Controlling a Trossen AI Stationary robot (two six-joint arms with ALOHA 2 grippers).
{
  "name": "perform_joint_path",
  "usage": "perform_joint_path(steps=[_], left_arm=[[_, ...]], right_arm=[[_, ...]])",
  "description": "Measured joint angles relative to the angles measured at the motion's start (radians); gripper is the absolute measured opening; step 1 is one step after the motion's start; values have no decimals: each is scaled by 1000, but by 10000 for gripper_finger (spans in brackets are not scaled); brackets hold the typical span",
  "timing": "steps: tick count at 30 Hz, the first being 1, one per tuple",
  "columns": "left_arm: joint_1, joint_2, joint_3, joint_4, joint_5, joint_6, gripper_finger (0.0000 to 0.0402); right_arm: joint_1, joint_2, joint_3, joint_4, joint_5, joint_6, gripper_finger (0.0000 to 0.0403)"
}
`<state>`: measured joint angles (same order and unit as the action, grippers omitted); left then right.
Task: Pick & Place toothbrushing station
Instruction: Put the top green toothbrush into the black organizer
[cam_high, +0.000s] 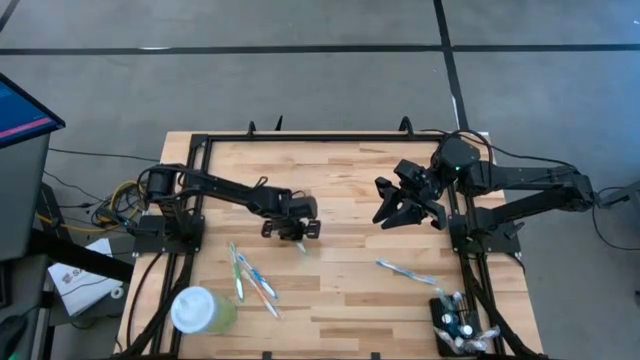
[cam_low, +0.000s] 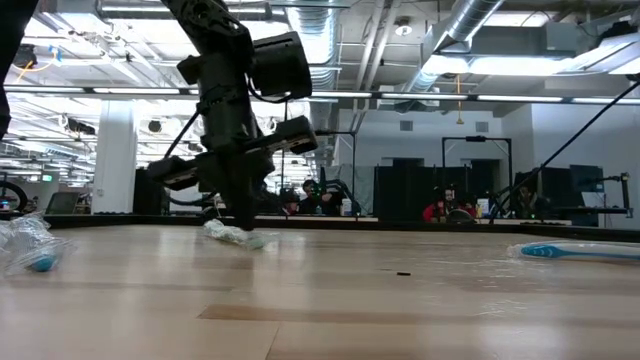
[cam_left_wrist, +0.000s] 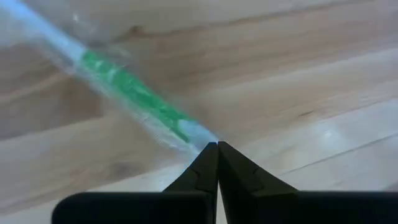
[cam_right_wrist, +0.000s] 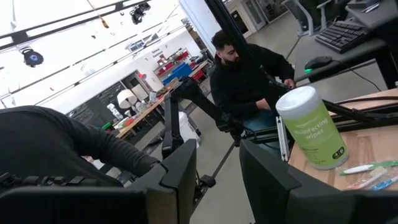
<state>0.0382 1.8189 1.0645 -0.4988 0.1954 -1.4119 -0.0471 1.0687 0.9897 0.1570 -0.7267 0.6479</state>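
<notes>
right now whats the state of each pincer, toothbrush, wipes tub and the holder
left pincer: shut on the wrapped green-handled toothbrush, low at the table
right pincer: open, empty, raised
pale green wipes tub with white lid: lid on
small black slotted holder: front right corner, items in it
wrapped blue toothbrush: lying flat
toothbrushes by wipes tub: lying flat

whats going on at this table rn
The left hand is down at the middle of the table, shut on the end of a wrapped green toothbrush. The right hand waits raised and open near the table's far right. The toothbrushing station sits at the near right corner, with more toothbrushes and a pale green wipes tub near left.
</notes>
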Motion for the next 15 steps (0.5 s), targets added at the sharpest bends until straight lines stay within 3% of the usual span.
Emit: perform_joint_path(steps=[15], left_arm=[[-113,-2,0,-178,99,3,0]], right_arm=[[0,0,0,0,2,0,115]])
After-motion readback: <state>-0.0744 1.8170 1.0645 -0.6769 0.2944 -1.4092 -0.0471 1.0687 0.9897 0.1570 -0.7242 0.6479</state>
